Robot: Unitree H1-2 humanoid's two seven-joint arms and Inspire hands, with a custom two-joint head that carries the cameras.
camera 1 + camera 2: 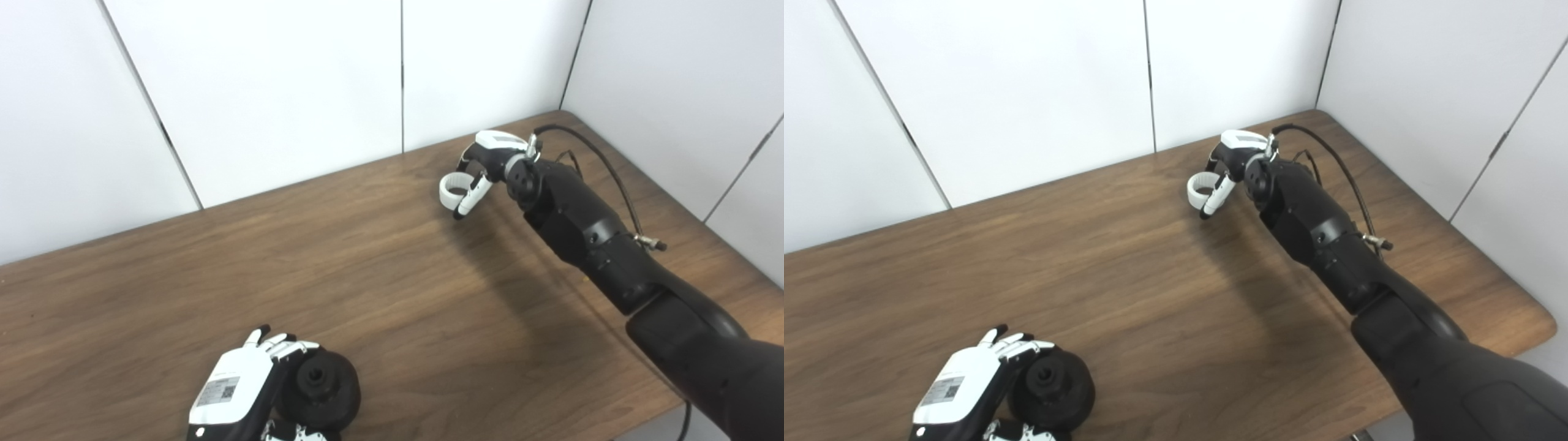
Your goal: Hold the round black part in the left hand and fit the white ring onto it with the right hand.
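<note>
Left hand (245, 386) curled low; right hand (487, 162) outstretched, seemingly pinching.

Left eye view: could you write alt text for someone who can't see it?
A robot's right hand holds a small white plastic ring near the far side of a brown wooden table. Its left hand, at the near edge, grips a round black part.

The black part (320, 390) is a round disc with a raised hub and a hole in its middle, lying near the table's front edge. The white ring (454, 188), a plain short band, sits tilted, well apart toward the back.
</note>
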